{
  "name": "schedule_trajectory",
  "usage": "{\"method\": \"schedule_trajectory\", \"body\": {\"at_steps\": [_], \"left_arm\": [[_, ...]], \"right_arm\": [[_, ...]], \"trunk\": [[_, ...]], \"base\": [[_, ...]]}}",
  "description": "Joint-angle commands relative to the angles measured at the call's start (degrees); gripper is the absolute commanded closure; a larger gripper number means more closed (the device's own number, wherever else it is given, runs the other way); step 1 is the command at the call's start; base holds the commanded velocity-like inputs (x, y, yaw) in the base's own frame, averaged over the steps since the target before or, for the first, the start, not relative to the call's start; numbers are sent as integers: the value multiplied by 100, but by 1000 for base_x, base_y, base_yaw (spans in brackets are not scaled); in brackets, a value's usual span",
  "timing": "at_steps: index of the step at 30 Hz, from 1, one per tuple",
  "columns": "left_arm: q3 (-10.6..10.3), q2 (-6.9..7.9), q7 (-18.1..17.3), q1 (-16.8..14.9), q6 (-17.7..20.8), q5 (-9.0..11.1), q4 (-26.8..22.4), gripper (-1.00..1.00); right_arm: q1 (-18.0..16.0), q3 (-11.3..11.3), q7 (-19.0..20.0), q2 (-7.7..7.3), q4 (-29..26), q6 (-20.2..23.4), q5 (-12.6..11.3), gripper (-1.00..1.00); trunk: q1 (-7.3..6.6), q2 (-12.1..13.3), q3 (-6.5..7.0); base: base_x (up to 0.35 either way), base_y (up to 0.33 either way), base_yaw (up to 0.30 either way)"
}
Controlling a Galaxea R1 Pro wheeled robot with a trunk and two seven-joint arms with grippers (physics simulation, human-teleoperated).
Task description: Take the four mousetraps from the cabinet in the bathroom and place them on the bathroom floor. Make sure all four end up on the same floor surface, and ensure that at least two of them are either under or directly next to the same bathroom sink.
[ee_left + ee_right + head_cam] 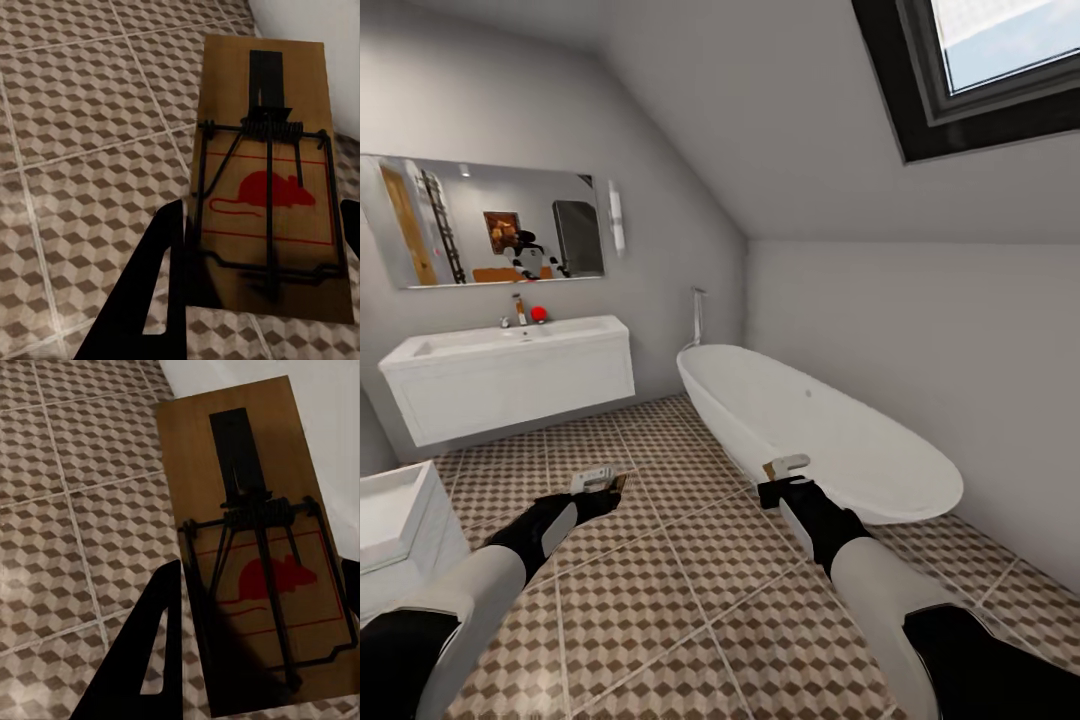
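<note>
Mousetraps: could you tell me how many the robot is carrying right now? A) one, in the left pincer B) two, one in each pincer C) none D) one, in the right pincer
B: the left pincer grips one mousetrap and the right pincer grips another mousetrap, both above the floor.

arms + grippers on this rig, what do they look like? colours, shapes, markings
Both arms have white rounded forearm shells, black upper segments near the frame's bottom edge and black wrists. The left gripper and right gripper have black bodies. In the wrist views the fingers are flat, black and wedge-shaped, with a slim triangular cut-out. No cables or markings can be made out.
</note>
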Motion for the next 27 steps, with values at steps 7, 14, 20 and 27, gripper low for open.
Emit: {"method": "schedule_trajectory", "body": {"at_steps": [7, 14, 20, 27], "left_arm": [[-42, -3, 7, -3, 24, 33, -9, 100], [-48, -19, 14, -3, 29, 20, -9, 100], [-42, -28, 12, -3, 34, 31, -9, 100], [-34, -31, 13, -3, 48, 37, -9, 100]], "right_arm": [[-3, 32, -14, -5, -10, 43, 20, 100], [-4, 32, -17, -10, -10, 43, 26, 100], [-3, 32, -29, -20, -10, 43, 26, 100], [-3, 32, -32, -53, -10, 49, 39, 100]], "trunk": [[0, -4, -7], [0, -4, -7], [0, -4, -7], [0, -4, -7]], "base": [[0, 0, 300], [0, 0, 300], [122, 0, 225], [295, 0, 35]]}}
